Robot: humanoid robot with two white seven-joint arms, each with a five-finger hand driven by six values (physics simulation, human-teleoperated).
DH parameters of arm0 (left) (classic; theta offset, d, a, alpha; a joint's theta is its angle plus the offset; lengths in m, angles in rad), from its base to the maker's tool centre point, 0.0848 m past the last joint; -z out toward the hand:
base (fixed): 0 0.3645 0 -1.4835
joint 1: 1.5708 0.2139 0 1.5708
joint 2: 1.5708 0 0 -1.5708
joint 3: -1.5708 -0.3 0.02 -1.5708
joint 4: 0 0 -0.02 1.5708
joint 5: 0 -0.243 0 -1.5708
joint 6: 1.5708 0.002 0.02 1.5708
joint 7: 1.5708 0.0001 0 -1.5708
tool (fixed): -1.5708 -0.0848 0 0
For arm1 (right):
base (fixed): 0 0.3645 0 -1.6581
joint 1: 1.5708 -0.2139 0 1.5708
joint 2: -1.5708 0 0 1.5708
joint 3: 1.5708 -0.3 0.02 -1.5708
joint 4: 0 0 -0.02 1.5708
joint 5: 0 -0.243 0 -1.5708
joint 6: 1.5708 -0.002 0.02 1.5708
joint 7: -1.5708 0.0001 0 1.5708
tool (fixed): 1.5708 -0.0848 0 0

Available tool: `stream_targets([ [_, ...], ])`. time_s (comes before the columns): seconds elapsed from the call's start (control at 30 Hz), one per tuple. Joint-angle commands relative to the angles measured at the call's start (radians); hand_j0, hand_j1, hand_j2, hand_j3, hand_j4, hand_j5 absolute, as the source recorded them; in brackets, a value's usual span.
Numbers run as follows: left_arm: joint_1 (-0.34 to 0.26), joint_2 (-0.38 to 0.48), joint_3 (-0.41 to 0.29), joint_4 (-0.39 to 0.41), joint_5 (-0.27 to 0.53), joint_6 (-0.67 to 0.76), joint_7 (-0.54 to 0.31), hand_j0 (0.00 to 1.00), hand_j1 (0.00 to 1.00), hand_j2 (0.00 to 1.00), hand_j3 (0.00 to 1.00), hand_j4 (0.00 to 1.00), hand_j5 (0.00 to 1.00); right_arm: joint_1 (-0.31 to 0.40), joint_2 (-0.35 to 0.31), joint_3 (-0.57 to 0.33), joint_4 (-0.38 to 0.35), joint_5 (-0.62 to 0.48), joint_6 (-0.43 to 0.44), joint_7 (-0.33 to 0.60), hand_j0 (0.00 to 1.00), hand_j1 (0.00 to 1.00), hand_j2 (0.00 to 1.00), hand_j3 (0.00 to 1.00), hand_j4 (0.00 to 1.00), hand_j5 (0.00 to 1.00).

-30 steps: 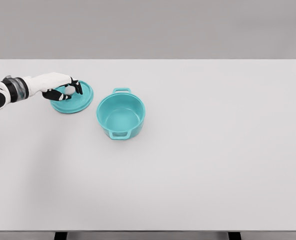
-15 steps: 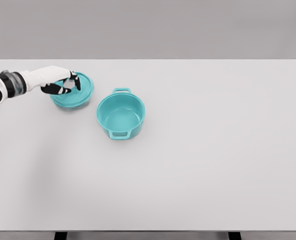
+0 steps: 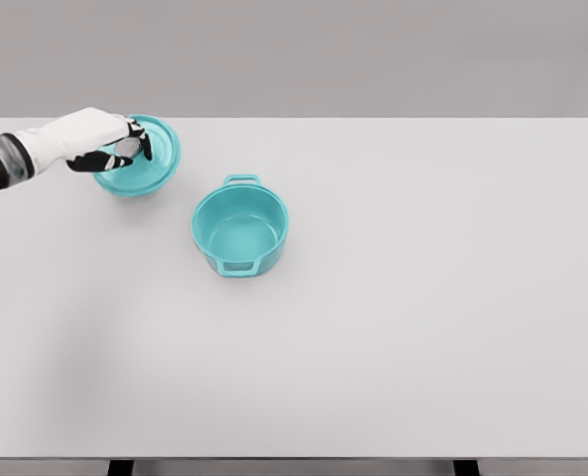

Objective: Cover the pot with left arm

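Lid (image 3: pixel 145 159), teal, round, shallow, held clear of the table (image 3: pixel 422 327) at far left; left hand (image 3: pixel 100 139) curled around its top knob. Pot (image 3: pixel 240 230), teal, two-handled, open and empty, stood below and to the right of the lid, apart from it.

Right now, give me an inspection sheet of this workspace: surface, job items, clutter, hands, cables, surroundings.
Surface: white table, flat.
Job's things: teal pot upright and uncovered, nothing seen inside, a handle on its near and far sides; teal lid up and to the left of the pot, apart from it, apparently lifted.
Clutter: nothing seen.
Hands: left hand gripping the lid at its top; right hand not in view.
Cables: nothing seen.
Surroundings: plain grey backdrop; dark table legs at the bottom edge.
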Motion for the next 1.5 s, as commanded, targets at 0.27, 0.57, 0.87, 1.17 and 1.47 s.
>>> stream_targets([
  [0.27,0.003,0.06,-0.093,-0.128,0.092,0.003,0.048,0.46,0.46,0.46,0.46,0.46,0.46,0.0,0.0,0.0,0.0,0.0,0.0,0.0,1.0,1.0,1.0,1.0,1.0,1.0],
  [0.57,0.031,0.107,-0.155,-0.22,0.129,0.003,0.108,0.46,0.46,0.46,0.46,0.46,0.46,0.0,0.0,0.0,0.0,0.0,0.0,0.0,1.0,1.0,1.0,1.0,1.0,1.0],
  [0.87,0.061,0.123,-0.158,-0.309,0.143,0.003,0.111,0.46,0.46,0.46,0.46,0.46,0.46,0.0,0.0,0.0,0.0,0.0,0.0,0.0,1.0,1.0,1.0,1.0,1.0,1.0],
  [1.17,0.084,0.12,-0.178,-0.349,0.157,0.003,0.111,0.46,0.46,0.46,0.46,0.46,0.46,0.0,0.0,0.0,0.001,0.0,0.0,0.0,1.0,1.0,1.0,1.0,1.0,1.0],
  [1.47,0.121,0.112,-0.179,-0.411,0.158,0.003,0.111,0.46,0.46,0.46,0.46,0.46,0.46,0.0,0.0,0.0,0.001,0.0,0.0,0.0,1.0,1.0,1.0,1.0,1.0,1.0],
])
